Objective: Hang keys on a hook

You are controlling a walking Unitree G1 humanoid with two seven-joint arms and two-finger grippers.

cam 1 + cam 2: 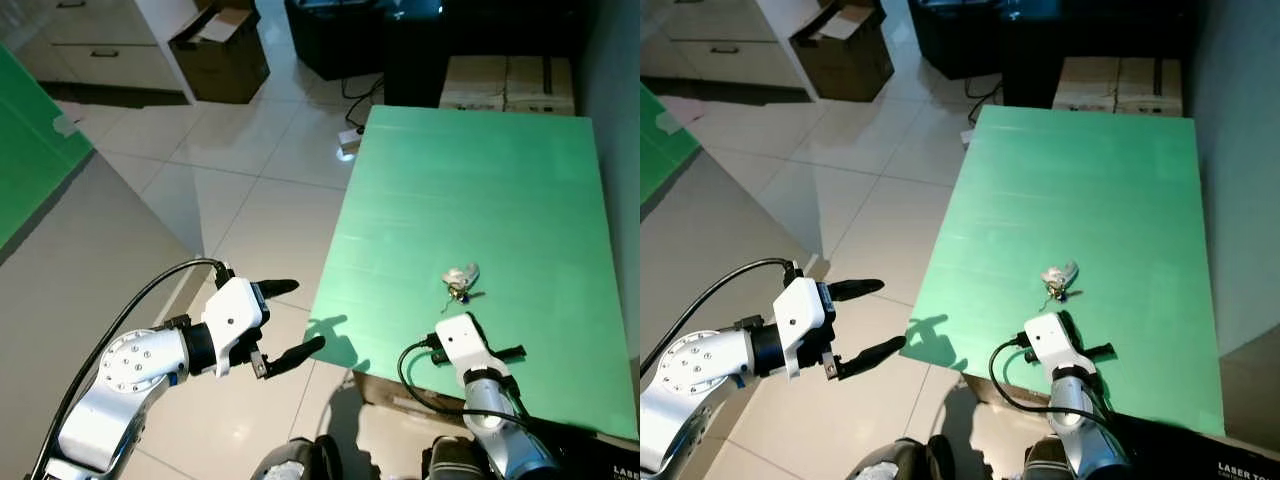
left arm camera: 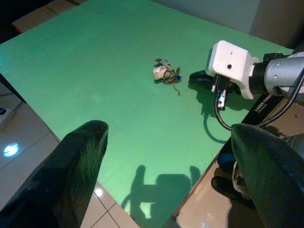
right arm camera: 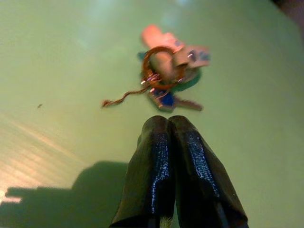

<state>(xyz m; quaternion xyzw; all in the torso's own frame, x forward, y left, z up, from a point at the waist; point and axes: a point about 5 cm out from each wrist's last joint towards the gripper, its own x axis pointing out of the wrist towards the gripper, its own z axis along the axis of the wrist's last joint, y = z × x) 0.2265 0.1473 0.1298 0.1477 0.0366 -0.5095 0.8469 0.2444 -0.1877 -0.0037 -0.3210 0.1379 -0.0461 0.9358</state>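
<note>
A small bunch of keys [image 1: 461, 280] with a pale tag and a copper ring lies on the green table [image 1: 470, 190], near its front edge. My right gripper [image 3: 170, 121] rests low over the table just short of the keys [image 3: 167, 76], fingers pressed together with nothing between them. Its white wrist housing [image 1: 462, 340] sits at the table's front. My left gripper [image 1: 308, 315] hangs open over the tiled floor, off the table's front left corner. Between its two black fingers [image 2: 80, 166] the keys [image 2: 166, 73] and the right gripper [image 2: 194, 77] are visible.
An open cardboard box [image 1: 220, 40] and white cabinets [image 1: 100, 45] stand at the back left. Dark furniture [image 1: 340, 35] and flat cartons [image 1: 505, 85] lie behind the table. A power strip [image 1: 350, 140] with cables lies on the floor. A green panel [image 1: 30, 140] stands at left.
</note>
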